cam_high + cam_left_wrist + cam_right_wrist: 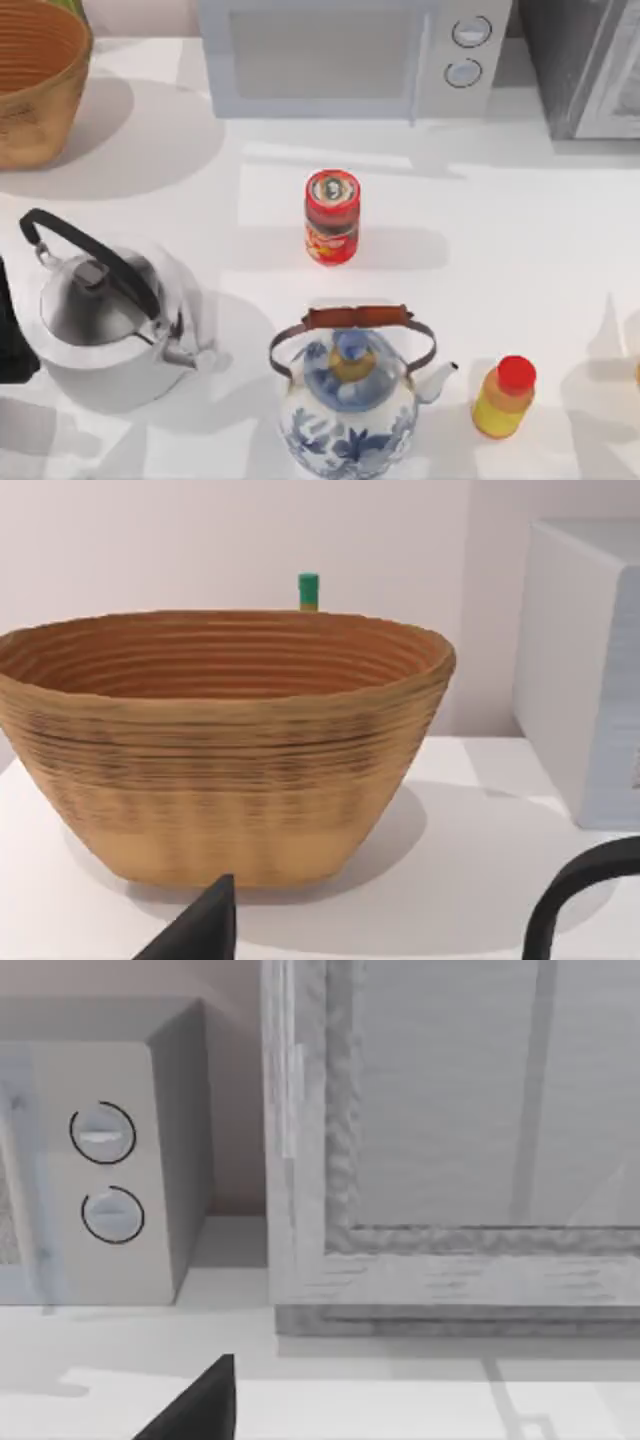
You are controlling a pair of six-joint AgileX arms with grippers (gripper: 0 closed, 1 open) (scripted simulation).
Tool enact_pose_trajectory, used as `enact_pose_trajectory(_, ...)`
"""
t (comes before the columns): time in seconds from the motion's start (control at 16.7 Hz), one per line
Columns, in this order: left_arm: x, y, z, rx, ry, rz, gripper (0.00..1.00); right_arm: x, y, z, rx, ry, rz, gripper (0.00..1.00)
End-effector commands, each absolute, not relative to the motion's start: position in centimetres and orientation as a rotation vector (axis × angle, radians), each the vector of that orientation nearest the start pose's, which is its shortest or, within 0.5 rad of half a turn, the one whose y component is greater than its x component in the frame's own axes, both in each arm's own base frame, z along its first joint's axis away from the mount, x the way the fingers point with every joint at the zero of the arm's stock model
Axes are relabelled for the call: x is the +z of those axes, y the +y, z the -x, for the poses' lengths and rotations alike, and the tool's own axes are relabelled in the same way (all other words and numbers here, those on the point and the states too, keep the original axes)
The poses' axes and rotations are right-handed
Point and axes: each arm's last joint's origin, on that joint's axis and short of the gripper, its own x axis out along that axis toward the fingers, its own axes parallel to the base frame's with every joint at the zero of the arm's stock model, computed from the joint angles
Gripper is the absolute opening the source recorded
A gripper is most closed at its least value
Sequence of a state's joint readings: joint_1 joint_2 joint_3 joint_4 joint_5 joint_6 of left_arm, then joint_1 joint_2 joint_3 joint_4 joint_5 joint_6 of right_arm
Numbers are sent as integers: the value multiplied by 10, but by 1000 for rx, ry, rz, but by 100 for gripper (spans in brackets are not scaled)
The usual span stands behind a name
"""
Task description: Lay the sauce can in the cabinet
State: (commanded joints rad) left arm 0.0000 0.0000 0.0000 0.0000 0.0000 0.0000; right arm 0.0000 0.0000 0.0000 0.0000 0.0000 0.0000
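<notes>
Sizing Up the Reach for the Sauce Can

Standing upright on the white counter (520, 220), the sauce can (332, 216) is just in front of the microwave (350, 55), out in the open and untouched. The blue-and-white kettle (350, 410) sits nearer to me than the can, the steel kettle (105, 325) is off to the can's left, and the yellow bottle (504, 397) stands to its right and nearer. The cabinet (450, 1150) rises just beside the microwave on its right, a grey framed front in my right wrist view. No part of the task is done yet, as I judge it.

What worries me is the crowding. Coming in low from my side, an arm could clip the blue-and-white kettle's handle or knock the yellow bottle over. The can is tall and narrow, so an off-centre pinch could tip it and send it rolling. I cannot tell whether the cabinet front stands open; carrying the can into a closed panel would stall everything.

My left arm is parked near the woven basket (220, 740), left of the microwave; my right arm faces the cabinet. One dark tip of my left fingers (205, 925) and one of my right fingers (200, 1400) show, so I cannot tell their spread. They hold and touch nothing that I can see.
</notes>
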Motion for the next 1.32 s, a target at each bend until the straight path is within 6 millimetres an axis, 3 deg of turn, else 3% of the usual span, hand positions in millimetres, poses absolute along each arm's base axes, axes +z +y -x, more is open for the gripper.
enact_pose_trajectory(0.42, 160, -1, -106, 0, 0, 0, 100, 166, 3, -113, 75, 47, -5, 100)
enact_pose_trajectory(0.72, 160, -1, -106, 0, 0, 0, 100, 203, 11, -136, 237, 25, -25, 100)
enact_pose_trajectory(0.9, 160, -1, -106, 0, 0, 0, 100, 232, 19, -166, 363, -15, -42, 100)
enact_pose_trajectory(1.08, 160, -1, -106, 0, 0, 0, 100, 254, 29, -210, 506, -55, -60, 100)
enact_pose_trajectory(1.32, 160, -1, -106, 0, 0, 0, 100, 257, 49, -282, 720, -95, -84, 100)
